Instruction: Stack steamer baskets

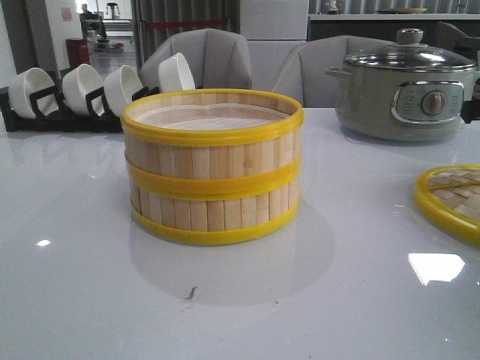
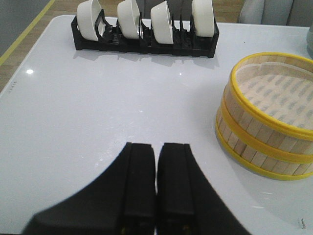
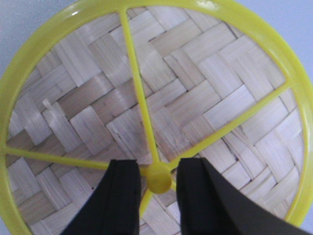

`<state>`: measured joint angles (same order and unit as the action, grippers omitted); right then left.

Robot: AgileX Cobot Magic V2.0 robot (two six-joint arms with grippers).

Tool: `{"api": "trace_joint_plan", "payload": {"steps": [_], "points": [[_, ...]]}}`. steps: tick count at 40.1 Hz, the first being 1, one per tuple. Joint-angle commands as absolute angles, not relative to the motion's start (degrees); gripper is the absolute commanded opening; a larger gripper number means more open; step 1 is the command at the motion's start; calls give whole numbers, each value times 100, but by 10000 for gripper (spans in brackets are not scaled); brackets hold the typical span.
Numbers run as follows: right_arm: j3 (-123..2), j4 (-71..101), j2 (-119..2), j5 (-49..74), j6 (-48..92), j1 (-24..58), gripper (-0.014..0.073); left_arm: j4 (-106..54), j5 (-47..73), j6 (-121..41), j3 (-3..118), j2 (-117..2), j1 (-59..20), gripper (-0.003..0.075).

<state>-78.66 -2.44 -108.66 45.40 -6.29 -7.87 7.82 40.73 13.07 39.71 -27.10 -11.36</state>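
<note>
Stacked mid-table: two round bamboo-slat steamer baskets (image 1: 213, 166) with yellow rims, one atop the other, pale liner visible inside the upper. Cut off at the front view's right edge: a flat woven-bamboo lid (image 1: 454, 196) with yellow rim, seen more fully in the right wrist view. There, right gripper (image 3: 158, 182) fingers apart, straddling the lid's yellow knob (image 3: 159, 178); contact hard to judge. Left gripper (image 2: 156, 183) fingers pressed together, empty, above white table (image 2: 98, 107); neither arm visible from the front.

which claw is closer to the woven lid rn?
Right. The right claw sits directly over the woven lid, fingers either side of its yellow knob. The left claw is shut over bare table, beside the stacked steamer baskets, with no lid in view.
</note>
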Motion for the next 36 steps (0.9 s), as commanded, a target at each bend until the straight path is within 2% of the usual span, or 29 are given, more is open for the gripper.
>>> {"api": "trace_joint_plan", "payload": {"steps": [1, 36], "points": [[-8002, -259, -10550, 4424, -595, -802, 316, 778, 3580, 1357, 4138, -2739, -1132, 97], [-8004, -94, -10555, 4461, -595, -802, 316, 778, 3580, 1357, 4138, -2739, -1132, 97]]}}
